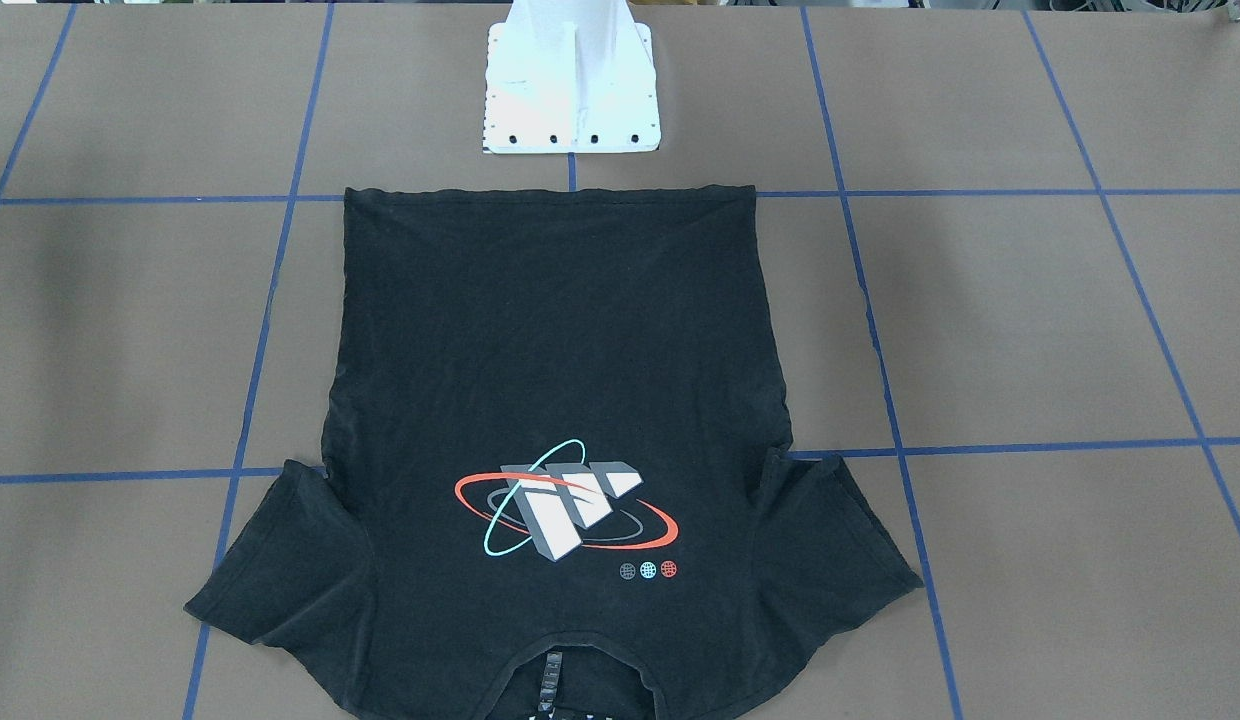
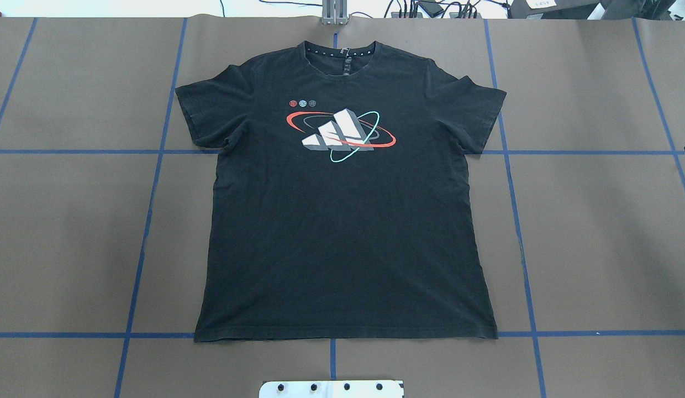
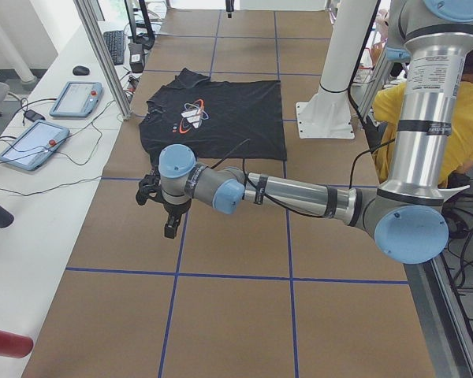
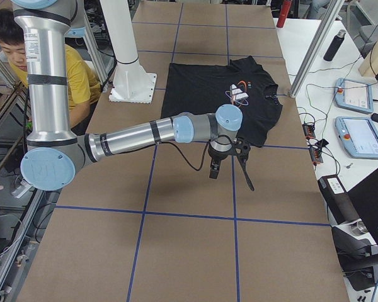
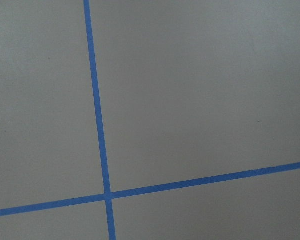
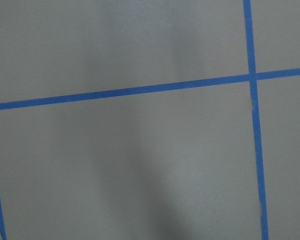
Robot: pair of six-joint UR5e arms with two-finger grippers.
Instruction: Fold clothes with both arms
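Opening the fold, judging by how everything lies: leaving the black T-shirt (image 2: 342, 232) spread flat and print-up in the middle of the brown table (image 2: 596, 232), hem lying just in front of the white pedestal base (image 1: 572, 95), collar pointing away from it, both sleeves fanned out to the sides with no crease laid. Hanging the left gripper (image 3: 167, 224) high over bare table off the shirt's left side, apart from the cloth and touching nothing. Hanging the right gripper (image 4: 223, 165) likewise off the opposite side, beyond the right sleeve, carrying nothing. Seeing each claw properly only from the table-end cameras, both being spread open. Showing nothing in the wrist cameras but table and blue tape lines (image 5: 97, 125), no fingers and no cloth. Calling next, probably, for bringing both arms inward over the shirt, lowering onto matching points such as the two shoulders or the two hem corners, pinching the fabric there, then lifting and carrying it over evenly without dragging the rest askew.
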